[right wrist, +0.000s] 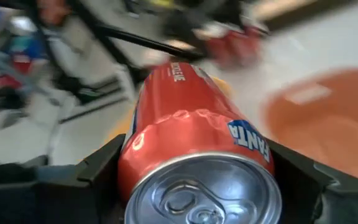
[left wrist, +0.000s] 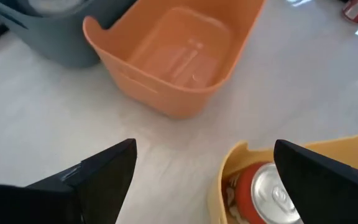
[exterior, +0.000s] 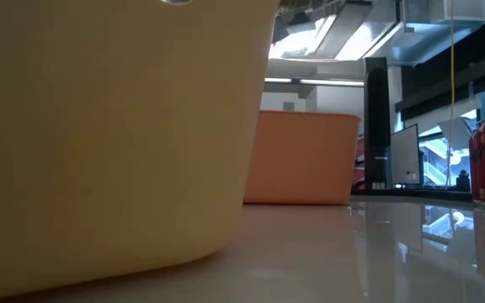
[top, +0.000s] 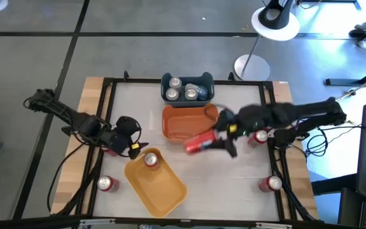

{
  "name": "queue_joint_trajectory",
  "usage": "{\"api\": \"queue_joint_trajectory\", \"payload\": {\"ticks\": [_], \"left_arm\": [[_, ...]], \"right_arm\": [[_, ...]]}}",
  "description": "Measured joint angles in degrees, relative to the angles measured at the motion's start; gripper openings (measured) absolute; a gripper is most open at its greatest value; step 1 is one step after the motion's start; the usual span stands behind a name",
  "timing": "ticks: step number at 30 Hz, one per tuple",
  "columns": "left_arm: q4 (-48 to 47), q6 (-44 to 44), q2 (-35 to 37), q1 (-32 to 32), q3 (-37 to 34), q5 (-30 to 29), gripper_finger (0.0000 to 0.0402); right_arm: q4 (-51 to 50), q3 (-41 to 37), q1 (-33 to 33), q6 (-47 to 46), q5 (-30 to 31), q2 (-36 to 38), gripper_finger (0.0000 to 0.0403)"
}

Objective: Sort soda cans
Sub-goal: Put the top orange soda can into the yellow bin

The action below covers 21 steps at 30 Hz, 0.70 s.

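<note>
Premises are presenting as a robotics lab or test workshop. A wooden-edged table [top: 189, 172] boxed in a black metal frame [top: 107, 86] is standing on grey tiled flooring [top: 37, 57]. Loose cabling [top: 319, 137] is trailing off the right side. A monitor [exterior: 405, 156] and ceiling light panels [exterior: 343, 38] are showing beyond the table.

One red can [top: 199, 142] lies sideways, clamped between the right gripper [top: 224, 141] fingers. Three silver-topped cans [top: 186, 90] stand in the blue bin [top: 165, 97]; another [top: 150, 159] stands in the yellow bin [top: 164, 191].
</note>
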State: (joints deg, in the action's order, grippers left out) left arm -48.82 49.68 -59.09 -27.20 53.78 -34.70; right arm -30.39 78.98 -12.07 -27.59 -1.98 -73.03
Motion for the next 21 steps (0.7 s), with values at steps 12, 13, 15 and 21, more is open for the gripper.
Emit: {"api": "queue_joint_trajectory", "payload": {"ticks": [12,13,15,21], "left_arm": [[-2.11,9.31,0.00,-10.46,0.02,0.02,0.0366],[-2.10,9.95,0.00,-11.19,0.02,0.02,0.0366],[-2.09,11.12,0.00,-12.32,0.02,0.02,0.0366],[-2.08,13.13,0.00,-14.59,0.02,0.00,0.0366]], "right_arm": [[5.88,15.14,-10.91,-0.82,2.43,-20.22,0.0285],[3.68,18.11,-11.02,-0.44,2.41,-22.22,0.0285],[-1.79,24.43,-11.06,0.50,2.29,-26.51,0.0285],[-14.97,38.02,-10.07,3.55,2.53,-37.92,0.0285]]}}
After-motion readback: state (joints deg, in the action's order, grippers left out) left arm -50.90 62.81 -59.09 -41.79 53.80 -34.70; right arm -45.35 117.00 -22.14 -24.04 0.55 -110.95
